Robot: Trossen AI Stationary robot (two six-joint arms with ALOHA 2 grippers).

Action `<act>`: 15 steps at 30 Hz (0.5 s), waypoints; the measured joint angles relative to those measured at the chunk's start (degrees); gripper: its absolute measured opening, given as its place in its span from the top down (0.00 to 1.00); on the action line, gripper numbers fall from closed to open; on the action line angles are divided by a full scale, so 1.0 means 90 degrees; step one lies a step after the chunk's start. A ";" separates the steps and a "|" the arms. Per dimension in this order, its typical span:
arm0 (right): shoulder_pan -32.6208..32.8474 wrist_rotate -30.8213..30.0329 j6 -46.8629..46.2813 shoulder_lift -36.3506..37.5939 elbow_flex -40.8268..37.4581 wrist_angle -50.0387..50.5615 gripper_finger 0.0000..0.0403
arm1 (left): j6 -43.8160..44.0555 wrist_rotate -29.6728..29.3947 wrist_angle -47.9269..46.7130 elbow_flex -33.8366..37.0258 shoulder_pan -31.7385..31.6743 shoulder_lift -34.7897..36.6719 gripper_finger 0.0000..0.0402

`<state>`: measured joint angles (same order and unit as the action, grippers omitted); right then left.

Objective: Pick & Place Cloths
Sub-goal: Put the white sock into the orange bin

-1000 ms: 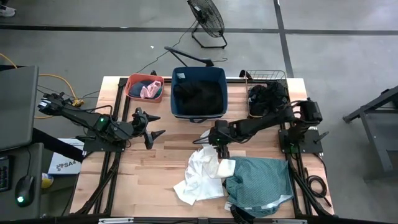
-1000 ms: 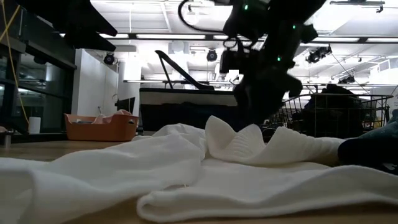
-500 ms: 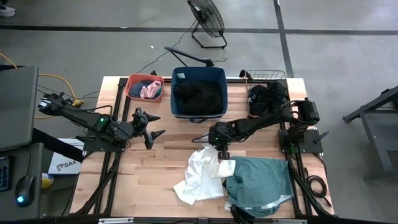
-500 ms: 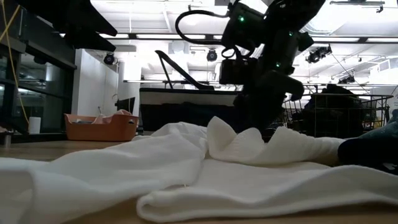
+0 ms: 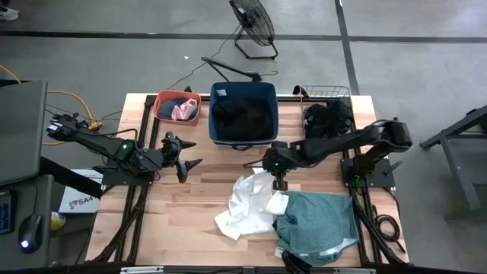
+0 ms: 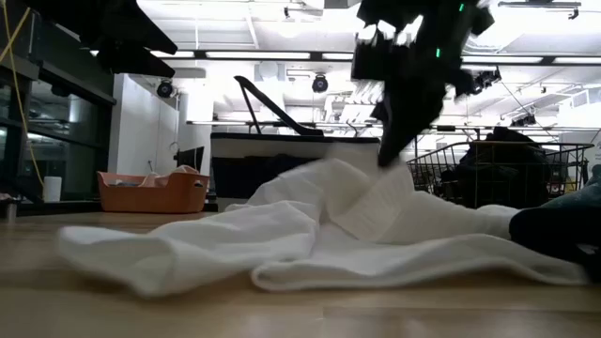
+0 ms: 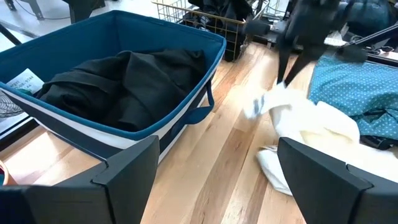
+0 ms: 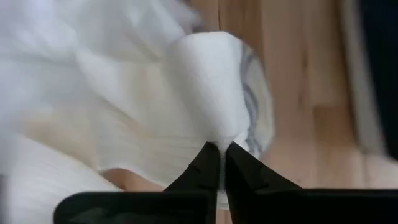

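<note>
- Our right gripper (image 5: 279, 180) is pinched on the white cloth (image 5: 247, 207), mid-table, edge lifted.
- Our left gripper (image 5: 185, 156) waits open, left side.
- Black cloths already in navy tub (image 5: 243, 94); white and teal cloth (image 5: 316, 222) left to place.

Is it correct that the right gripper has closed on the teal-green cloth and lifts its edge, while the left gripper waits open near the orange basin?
Not quite: the right gripper is shut on the white cloth, as the right wrist view shows; the teal-green cloth lies untouched beside it. The rest holds: the left gripper waits open near the orange basin.
</note>
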<state>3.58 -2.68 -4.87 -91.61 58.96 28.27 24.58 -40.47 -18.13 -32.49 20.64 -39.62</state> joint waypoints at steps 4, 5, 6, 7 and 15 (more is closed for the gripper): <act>0.0067 -0.0088 0.0009 0.0729 0.0000 -0.0021 0.99 | 0.0000 0.0000 0.0016 0.0000 0.0001 0.0000 0.21; 0.0080 -0.0089 0.0015 0.0894 0.0000 -0.0033 0.99 | 0.0002 -0.0001 0.0005 0.0000 0.0000 0.0000 0.21; 0.0098 -0.0089 0.0015 0.1049 0.0000 -0.0031 0.99 | 0.0002 -0.0002 0.0007 0.0000 0.0000 0.0000 0.21; 0.0114 -0.0090 0.0015 0.1182 0.0000 -0.0028 0.99 | 0.0002 -0.0002 0.0009 0.0000 0.0000 0.0000 0.21; 0.0247 0.0191 0.0012 0.1710 0.0000 -0.0091 0.99 | 0.0000 -0.0002 -0.0002 0.0000 0.0000 0.0000 0.21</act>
<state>5.80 -0.96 -4.75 -76.23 58.96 27.44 24.58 -40.49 -18.14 -32.49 20.64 -39.62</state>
